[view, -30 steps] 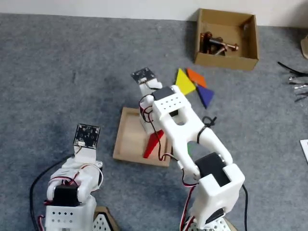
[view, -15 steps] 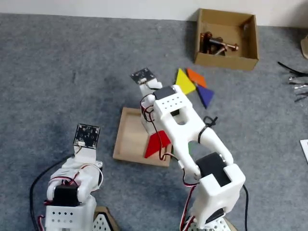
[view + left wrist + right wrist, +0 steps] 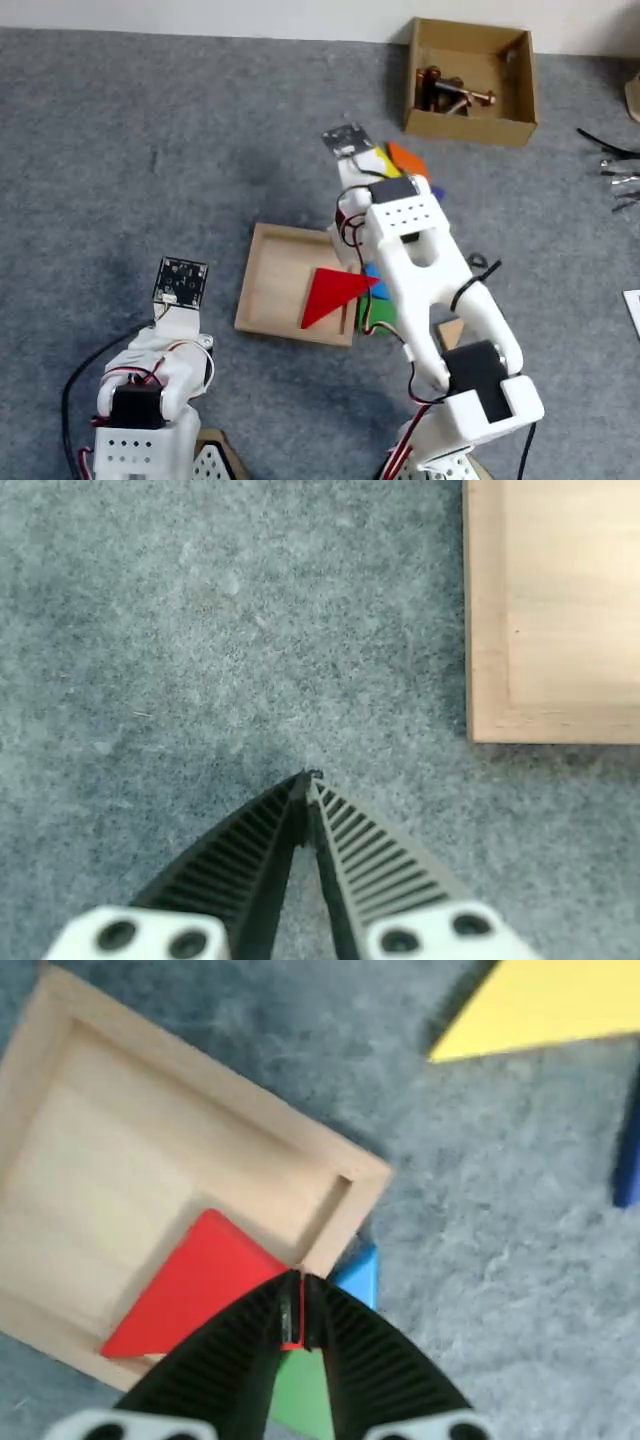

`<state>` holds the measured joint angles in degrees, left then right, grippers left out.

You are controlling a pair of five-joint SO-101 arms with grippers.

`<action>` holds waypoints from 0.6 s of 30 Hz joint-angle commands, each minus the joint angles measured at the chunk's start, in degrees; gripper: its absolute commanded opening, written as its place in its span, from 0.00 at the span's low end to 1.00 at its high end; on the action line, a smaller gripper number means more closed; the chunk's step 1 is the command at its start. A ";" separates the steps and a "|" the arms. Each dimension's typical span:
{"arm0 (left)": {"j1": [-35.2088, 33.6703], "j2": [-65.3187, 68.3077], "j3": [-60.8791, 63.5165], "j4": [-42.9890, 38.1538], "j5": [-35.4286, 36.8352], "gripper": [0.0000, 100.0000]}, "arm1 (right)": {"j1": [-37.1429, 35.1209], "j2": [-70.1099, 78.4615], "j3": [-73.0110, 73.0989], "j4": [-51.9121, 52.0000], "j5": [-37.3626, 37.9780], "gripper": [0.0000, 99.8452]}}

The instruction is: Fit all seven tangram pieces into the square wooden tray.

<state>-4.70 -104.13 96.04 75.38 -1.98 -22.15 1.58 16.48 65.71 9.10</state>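
The square wooden tray [image 3: 246,290] lies flat on the grey table [image 3: 150,150], pale and shallow with a raised rim; the red triangle [image 3: 330,293] lies mostly inside it, one corner crossing the rim into the closed right hand [image 3: 295,1282]; a blue piece [image 3: 372,287] and a green piece [image 3: 380,315] lie just outside that rim, touching each other; a yellow triangle [image 3: 540,1005], an orange piece [image 3: 407,158] and a dark blue piece [image 3: 628,1160] cluster well apart from the tray.

Grey carpet table [image 3: 120,120], wood tray [image 3: 272,285], cardboard box [image 3: 465,128], loose tangram pcs [image 3: 407,158]
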 commanded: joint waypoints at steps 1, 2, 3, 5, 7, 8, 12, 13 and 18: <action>-0.57 -0.31 1.10 0.18 -0.53 0.01 | 1.36 -1.71 -0.13 -1.45 0.70 0.01; -0.57 -0.31 1.10 0.18 -0.53 0.01 | 1.45 -1.71 0.31 -1.45 0.70 0.01; -0.57 -0.31 1.10 0.18 -0.53 0.01 | 1.98 -1.71 1.10 -1.45 0.70 0.01; -0.57 -0.31 1.10 0.18 -0.53 0.01 | 2.68 -1.71 2.33 -1.45 0.70 0.01; -0.57 -0.31 1.10 0.18 -0.53 0.01 | 3.56 -1.71 2.68 -1.45 0.97 0.01; -0.57 -0.31 1.10 0.18 -0.53 0.01 | 3.82 -1.71 2.68 -1.71 2.20 0.01; -0.57 -0.31 1.10 0.18 -0.53 0.01 | 3.65 -1.71 6.46 -2.77 4.48 0.01; -0.57 -0.31 1.10 0.18 -0.53 0.01 | 3.47 -1.71 7.43 -2.77 4.57 0.01; -0.57 -0.31 1.10 0.18 -0.53 0.01 | 3.47 -1.71 8.66 -2.77 4.31 0.01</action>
<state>-4.70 -104.13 96.04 75.38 -1.98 -19.16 1.58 25.54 64.13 12.70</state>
